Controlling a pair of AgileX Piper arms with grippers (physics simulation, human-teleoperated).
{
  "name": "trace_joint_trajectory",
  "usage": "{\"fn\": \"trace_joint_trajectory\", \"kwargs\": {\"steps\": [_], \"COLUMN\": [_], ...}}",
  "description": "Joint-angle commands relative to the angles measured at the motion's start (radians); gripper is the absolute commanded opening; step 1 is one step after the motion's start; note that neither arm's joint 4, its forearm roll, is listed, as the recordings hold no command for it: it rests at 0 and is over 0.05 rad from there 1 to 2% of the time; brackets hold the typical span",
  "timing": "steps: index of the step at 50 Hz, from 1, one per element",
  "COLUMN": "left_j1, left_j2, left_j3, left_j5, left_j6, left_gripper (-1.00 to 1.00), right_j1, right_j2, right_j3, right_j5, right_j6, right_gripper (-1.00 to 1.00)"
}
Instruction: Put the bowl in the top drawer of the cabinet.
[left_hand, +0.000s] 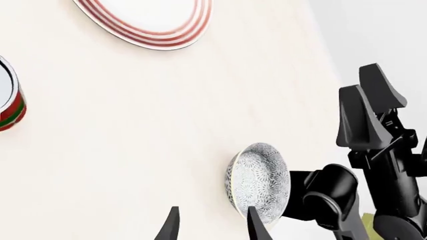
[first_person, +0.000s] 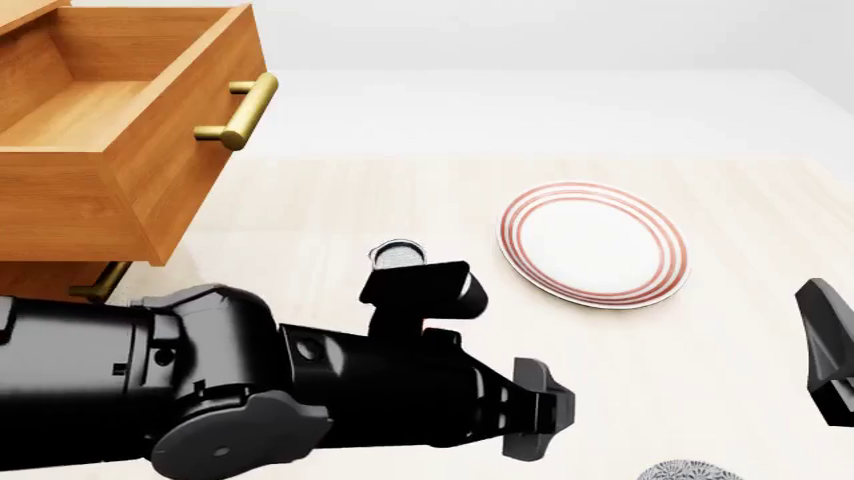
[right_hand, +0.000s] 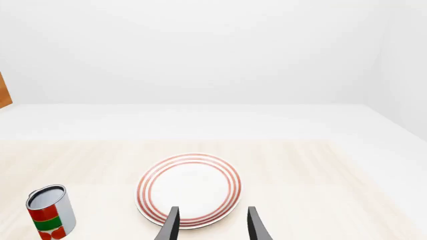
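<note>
The bowl (left_hand: 259, 182), white with a dense grey-blue floral pattern, sits on the table, and in the front view only its rim (first_person: 687, 471) shows at the bottom edge. My left gripper (left_hand: 212, 226) is open and empty, and the bowl lies just past one fingertip (left_hand: 254, 222), not between the two. My right gripper (right_hand: 212, 225) is open off to the right of the plate (right_hand: 190, 187), holding nothing. The top drawer (first_person: 127, 125) of the cabinet (first_person: 40, 275) stands pulled out at the far left, and what shows of its inside is bare.
A white plate with red rings (first_person: 594, 243) lies right of centre. A red-and-green can (first_person: 396, 255) stands behind my left arm (first_person: 267, 400), which spans the front of the table. The right arm (left_hand: 373, 165) is close beside the bowl. The lower drawer's brass handle (first_person: 100, 282) shows under the open drawer.
</note>
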Motion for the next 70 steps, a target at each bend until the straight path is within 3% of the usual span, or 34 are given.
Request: {"fn": "trace_joint_trajectory", "kwargs": {"steps": [1,70], "left_j1": [-0.016,-0.111], "left_j2": [0.047,0.286], "left_j3": [-0.022,-0.152], "left_j5": [0.0,-0.059], "left_j6": [-0.011,-0.068], "left_gripper": [1.0,1.0], "right_j1": [0.0,0.0], "right_j2": [0.0,0.0], "right_j3": [0.0,0.0], "right_j5": [0.0,0.0], "right_j6": [0.0,0.0], "right_gripper": [1.0,1.0]}}
